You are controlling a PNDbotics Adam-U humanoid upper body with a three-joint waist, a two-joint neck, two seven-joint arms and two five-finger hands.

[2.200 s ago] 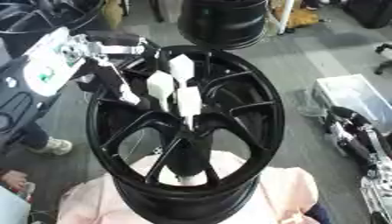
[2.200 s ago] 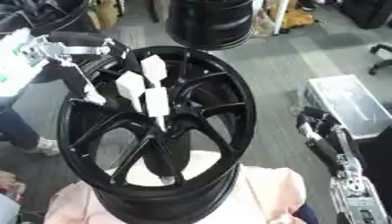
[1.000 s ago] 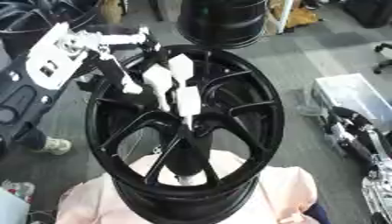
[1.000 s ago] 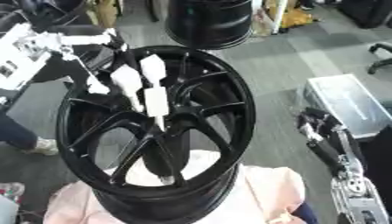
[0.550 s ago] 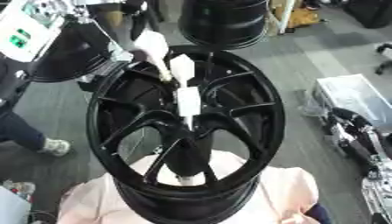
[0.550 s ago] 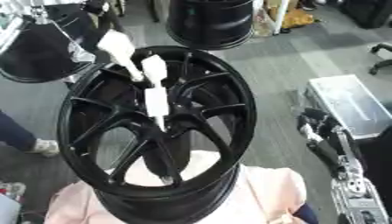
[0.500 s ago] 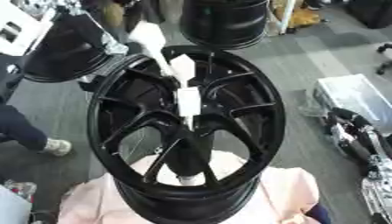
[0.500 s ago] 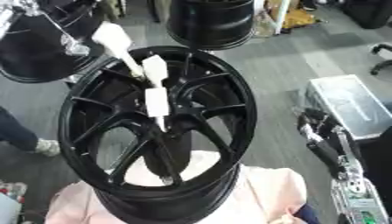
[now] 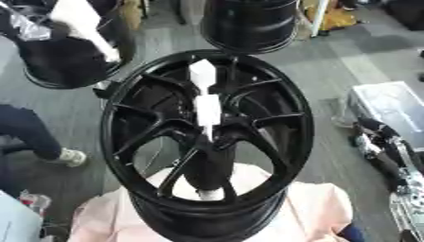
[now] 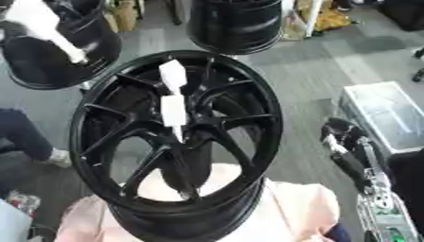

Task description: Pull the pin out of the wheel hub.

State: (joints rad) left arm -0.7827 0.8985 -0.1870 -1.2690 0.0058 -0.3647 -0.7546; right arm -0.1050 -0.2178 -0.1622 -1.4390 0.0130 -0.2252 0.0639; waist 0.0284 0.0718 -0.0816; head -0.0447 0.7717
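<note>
My left robot hand (image 9: 79,21) has swung up far left, holding a white pin, leaving two others still in the wheel hub (image 9: 207,137).

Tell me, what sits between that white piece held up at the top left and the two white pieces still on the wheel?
Only the wheel's black rim and a strip of grey floor; the left eye view shows it best.

Floor (image 9: 364,71): grey, smooth, with paler patches. A black rim (image 9: 248,23) stands at the far centre; a second dark rim (image 9: 62,61) lies at far left. A silver case (image 9: 389,106) sits on the floor at right. Yellow clutter (image 9: 335,16) at far right. Pink cloth (image 9: 306,212) covers the near support.
</note>
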